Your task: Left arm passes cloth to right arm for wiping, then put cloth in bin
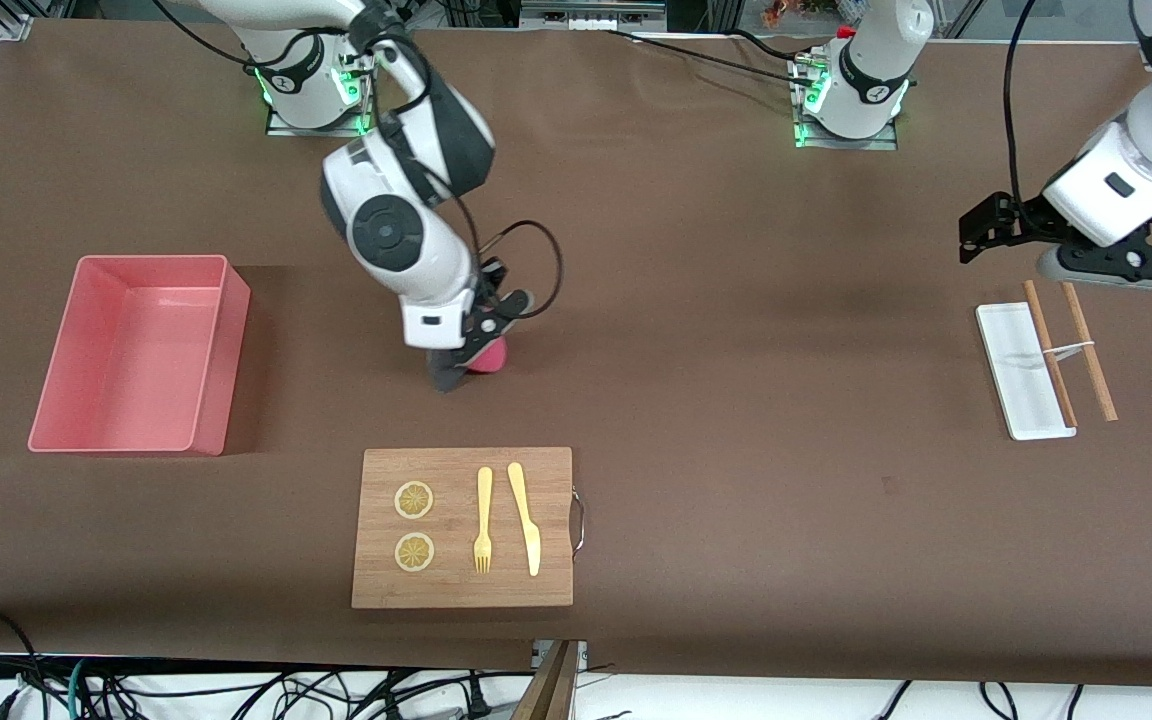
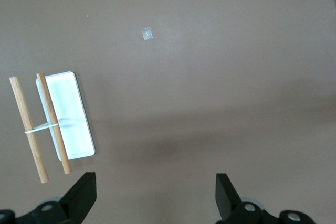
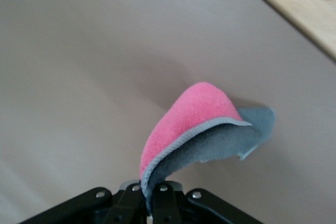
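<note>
My right gripper [image 1: 464,362] is shut on the cloth [image 1: 486,356], a small crimson-pink rag with a grey underside. It holds it low over the brown table, between the bin and the table's middle, beyond the cutting board's farther edge. In the right wrist view the cloth [image 3: 194,124] curls out from between the closed fingers [image 3: 137,198]. The bin [image 1: 141,352], a salmon-pink tub, stands empty toward the right arm's end. My left gripper [image 1: 976,232] is open and empty, up over the table at the left arm's end; its fingertips [image 2: 83,195] stand wide apart.
A wooden cutting board [image 1: 463,527] with two lemon slices, a yellow fork and a yellow knife lies near the front camera. A small white tray [image 1: 1021,370] with two banded chopsticks [image 1: 1069,350] lies under the left arm; they also show in the left wrist view [image 2: 39,127].
</note>
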`<state>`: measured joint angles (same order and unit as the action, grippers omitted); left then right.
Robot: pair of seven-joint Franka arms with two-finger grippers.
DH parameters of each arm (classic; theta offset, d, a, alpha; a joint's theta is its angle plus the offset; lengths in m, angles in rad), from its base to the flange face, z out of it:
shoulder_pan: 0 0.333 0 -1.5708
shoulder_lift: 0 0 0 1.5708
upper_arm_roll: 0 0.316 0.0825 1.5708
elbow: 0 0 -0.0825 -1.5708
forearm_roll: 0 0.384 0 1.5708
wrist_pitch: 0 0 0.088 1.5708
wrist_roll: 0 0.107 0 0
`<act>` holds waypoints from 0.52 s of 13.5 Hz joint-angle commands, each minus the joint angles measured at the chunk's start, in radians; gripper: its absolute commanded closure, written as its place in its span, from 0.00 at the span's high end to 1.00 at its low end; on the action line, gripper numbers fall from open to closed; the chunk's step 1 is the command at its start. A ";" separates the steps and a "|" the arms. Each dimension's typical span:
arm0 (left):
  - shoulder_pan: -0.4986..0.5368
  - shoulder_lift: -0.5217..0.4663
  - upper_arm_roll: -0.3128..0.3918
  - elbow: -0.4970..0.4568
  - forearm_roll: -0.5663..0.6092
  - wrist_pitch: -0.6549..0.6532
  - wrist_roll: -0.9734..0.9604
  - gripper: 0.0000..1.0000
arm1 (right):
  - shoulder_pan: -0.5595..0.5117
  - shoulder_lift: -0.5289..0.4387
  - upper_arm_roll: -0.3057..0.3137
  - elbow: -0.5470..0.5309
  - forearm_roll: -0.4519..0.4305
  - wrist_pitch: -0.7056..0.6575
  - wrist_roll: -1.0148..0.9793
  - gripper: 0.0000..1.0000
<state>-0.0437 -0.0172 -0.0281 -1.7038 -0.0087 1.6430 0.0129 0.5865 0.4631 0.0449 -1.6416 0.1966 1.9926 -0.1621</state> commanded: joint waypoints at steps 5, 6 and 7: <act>-0.013 -0.006 0.000 -0.004 -0.013 -0.038 0.013 1.00 | -0.034 0.032 -0.011 0.089 0.027 -0.072 -0.006 0.00; -0.013 -0.006 0.002 -0.004 -0.013 -0.045 0.016 1.00 | -0.069 0.034 -0.011 0.059 0.024 -0.063 -0.055 0.00; -0.013 -0.004 0.002 -0.004 -0.013 -0.045 0.016 1.00 | -0.104 0.035 -0.011 0.027 0.023 -0.057 -0.112 0.00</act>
<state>-0.0535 -0.0155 -0.0302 -1.7052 -0.0136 1.6129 0.0144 0.5472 0.4879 0.0236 -1.5762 0.2150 1.9346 -0.1797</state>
